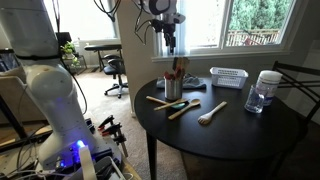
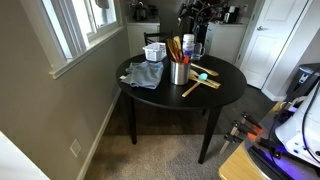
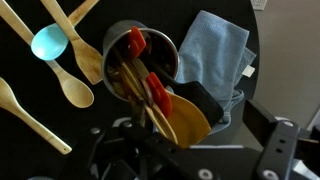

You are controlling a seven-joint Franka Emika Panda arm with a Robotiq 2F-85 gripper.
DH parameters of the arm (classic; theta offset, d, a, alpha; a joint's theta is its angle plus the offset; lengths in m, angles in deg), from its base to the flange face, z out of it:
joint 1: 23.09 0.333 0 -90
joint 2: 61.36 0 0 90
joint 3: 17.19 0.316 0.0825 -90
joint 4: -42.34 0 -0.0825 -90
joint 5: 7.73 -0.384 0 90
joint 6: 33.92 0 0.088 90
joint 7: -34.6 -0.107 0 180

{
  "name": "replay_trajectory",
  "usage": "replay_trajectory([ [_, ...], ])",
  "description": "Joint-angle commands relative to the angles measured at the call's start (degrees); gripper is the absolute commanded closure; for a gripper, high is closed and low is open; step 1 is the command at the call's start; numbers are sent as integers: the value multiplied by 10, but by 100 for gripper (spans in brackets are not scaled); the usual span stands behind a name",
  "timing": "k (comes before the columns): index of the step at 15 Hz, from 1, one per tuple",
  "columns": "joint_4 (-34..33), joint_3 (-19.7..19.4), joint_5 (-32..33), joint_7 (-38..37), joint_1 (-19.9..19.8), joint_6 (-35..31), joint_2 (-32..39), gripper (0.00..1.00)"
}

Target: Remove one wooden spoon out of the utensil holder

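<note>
The silvery utensil holder [image 1: 173, 90] stands on the round black table [image 1: 250, 130] and shows in both exterior views [image 2: 179, 73]. Several wooden spoons [image 1: 178, 68] and red-tipped utensils stick up out of it. My gripper [image 1: 170, 42] hangs straight above them, open. In the wrist view I look down into the holder [image 3: 112, 45]. A broad wooden spoon head [image 3: 185, 122] rises toward the camera below my open fingers [image 3: 190, 140]. The right finger in that view does not touch it, but I cannot tell whether the left one does.
Loose wooden spoons [image 1: 185, 108] [image 3: 75, 75] and a blue spoon [image 3: 47, 42] lie on the table beside the holder. A blue cloth [image 3: 215, 55] [image 2: 145, 75] lies on its other side. A white slatted basket [image 1: 228, 77] and a clear jar [image 1: 262, 93] stand farther off.
</note>
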Motion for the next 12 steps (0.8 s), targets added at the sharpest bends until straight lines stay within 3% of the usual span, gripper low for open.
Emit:
replay_trajectory([
  [1,-2,-1,19,-44,-5,-7,6,0],
  [4,14,-13,65,-128,-10,-17,-6,0],
  [7,1,-23,59,-142,-19,-6,12,0],
  [12,-57,-23,-30,-27,-35,-1,89,0],
])
